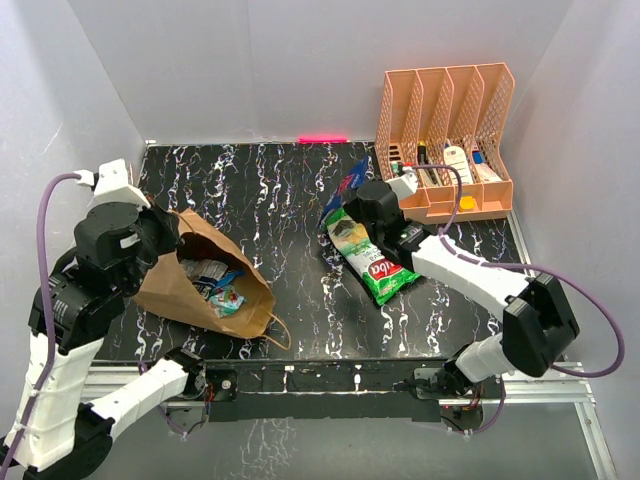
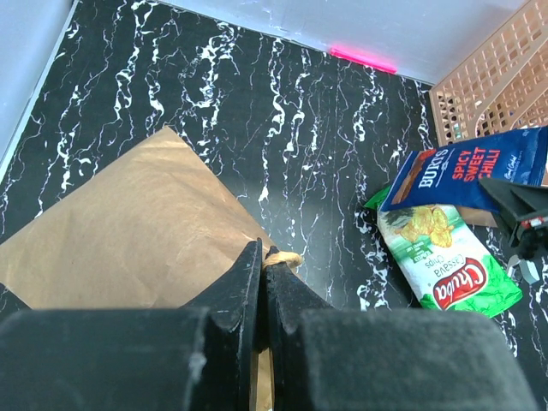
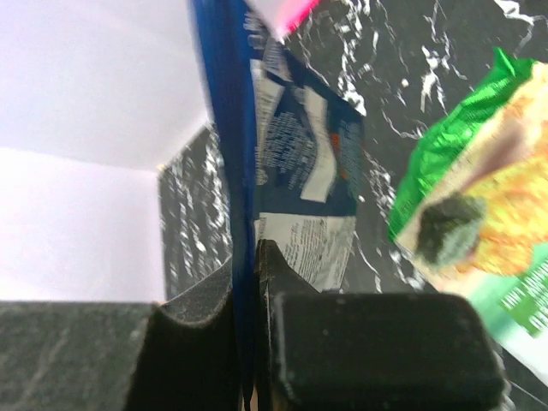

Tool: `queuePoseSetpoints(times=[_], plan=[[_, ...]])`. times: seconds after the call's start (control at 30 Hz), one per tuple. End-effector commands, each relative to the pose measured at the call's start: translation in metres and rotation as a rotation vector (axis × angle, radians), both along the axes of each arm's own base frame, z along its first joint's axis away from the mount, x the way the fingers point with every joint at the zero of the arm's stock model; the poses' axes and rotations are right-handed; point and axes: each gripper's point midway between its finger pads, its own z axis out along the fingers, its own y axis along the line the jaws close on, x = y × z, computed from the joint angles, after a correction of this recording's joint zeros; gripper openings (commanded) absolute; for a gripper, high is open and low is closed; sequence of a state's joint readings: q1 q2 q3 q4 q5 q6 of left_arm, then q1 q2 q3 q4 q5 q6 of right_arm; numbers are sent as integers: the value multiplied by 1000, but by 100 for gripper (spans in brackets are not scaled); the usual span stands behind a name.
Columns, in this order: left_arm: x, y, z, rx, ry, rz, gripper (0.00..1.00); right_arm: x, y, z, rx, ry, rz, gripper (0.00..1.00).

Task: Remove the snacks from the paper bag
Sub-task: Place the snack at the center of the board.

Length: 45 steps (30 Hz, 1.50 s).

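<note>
Dark blue packet pinched flat in right hand, left hand clamped tight on twisted handle of paper bag.

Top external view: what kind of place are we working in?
Likely a lab test booth: plain white panels wall in a black marbled table, with a metal mounting rail along its near edge and an orange file rack.

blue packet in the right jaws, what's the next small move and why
Probably lower the blue packet onto the green packet and open the right jaws: it is already out of the paper bag, which holds more snacks.
</note>
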<state>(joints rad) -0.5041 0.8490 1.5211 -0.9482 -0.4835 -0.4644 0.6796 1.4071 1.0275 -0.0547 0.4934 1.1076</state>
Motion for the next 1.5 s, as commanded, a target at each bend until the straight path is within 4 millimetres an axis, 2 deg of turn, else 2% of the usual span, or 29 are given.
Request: queuePoseSetpoints(times=[0.0, 0.07, 0.17, 0.27, 0.4, 0.63, 0.77, 0.8, 0.83, 0.9, 0.97, 1.1, 1.23, 1.33, 1.47], plan=[[-3, 2, 34, -44, -101, -3, 0, 41, -11, 63, 257, -181, -123, 7], [-3, 2, 37, -43, -107, -5, 0, 48, -22, 44, 259, -171, -187, 7], [-3, 1, 38, -45, -110, -14, 0, 46, -40, -6, 260, -99, -295, 7], [-3, -1, 32, -47, -100, -23, 0, 30, -53, -62, 280, -6, -358, 7], [-4, -6, 25, -56, -83, -44, 0, 5, -74, -119, 236, 92, -425, 7], [-2, -11, 21, -63, -74, -60, 0, -29, -101, -157, 177, 175, -493, 7], [-1, -13, 21, -67, -76, -65, 0, -38, -105, -164, 181, 193, -490, 8], [-1, -13, 21, -68, -77, -66, 0, -40, -104, -165, 184, 201, -483, 11], [-1, -13, 21, -68, -77, -67, 0, -44, -104, -166, 183, 212, -474, 17], [-2, -12, 22, -69, -79, -67, 0, -54, -104, -166, 179, 241, -449, 34], [-4, -11, 21, -69, -81, -67, 0, -66, -102, -160, 157, 253, -369, 45], [-6, -8, 21, -62, -83, -60, 0, -104, -90, -140, 39, 239, -71, 60], [-5, -10, 23, -70, -90, -67, 0, -150, -80, -117, -48, 226, 212, 68], [-3, -15, 22, -87, -89, -80, 0, -184, -60, -101, -69, 207, 469, 70], [-2, -16, 19, -99, -97, -78, 0, -210, -14, -72, -122, 27, 882, 72]])
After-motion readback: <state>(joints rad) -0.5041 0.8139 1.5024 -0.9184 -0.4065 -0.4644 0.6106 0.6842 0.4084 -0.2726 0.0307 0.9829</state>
